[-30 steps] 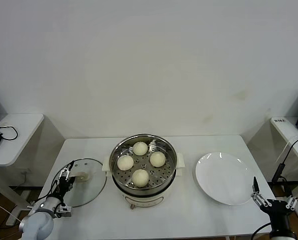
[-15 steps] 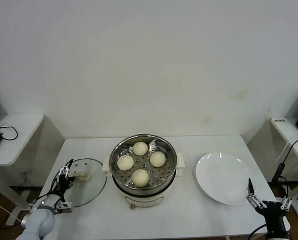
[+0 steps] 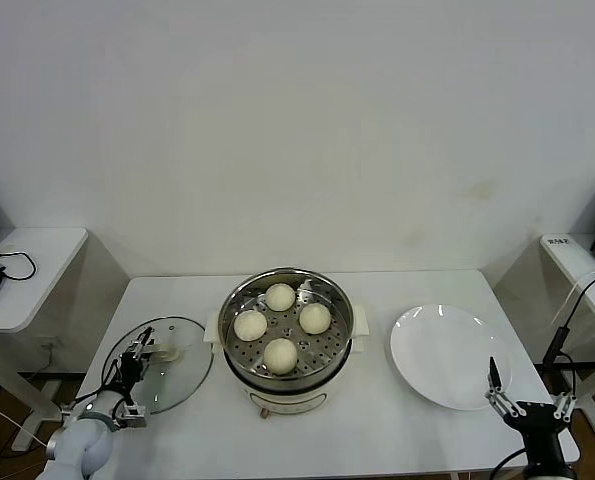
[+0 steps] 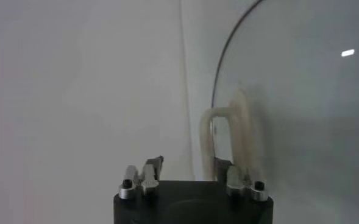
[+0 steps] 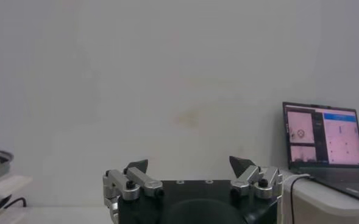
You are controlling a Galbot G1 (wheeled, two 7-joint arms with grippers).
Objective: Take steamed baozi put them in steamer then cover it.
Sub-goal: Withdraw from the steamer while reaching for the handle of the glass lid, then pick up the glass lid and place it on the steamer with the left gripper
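Spanning a white-walled room, white table (image 3: pixel 397 420)

four baozi (image 3: pixel 280 325) in steamer (image 3: pixel 287 345), cover (image 3: pixel 167 363) off — beside it

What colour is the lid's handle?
Cream; the lid handle shows best in the left wrist view.

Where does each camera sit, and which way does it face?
Head view: high on the robot, looking forward and down at the steamer, lid, plate; both grippers show at the near edge.
Left wrist view: behind the left gripper, facing the lid's handle; shared with the head view.
Right wrist view: behind the right gripper, facing the wall and a laptop.
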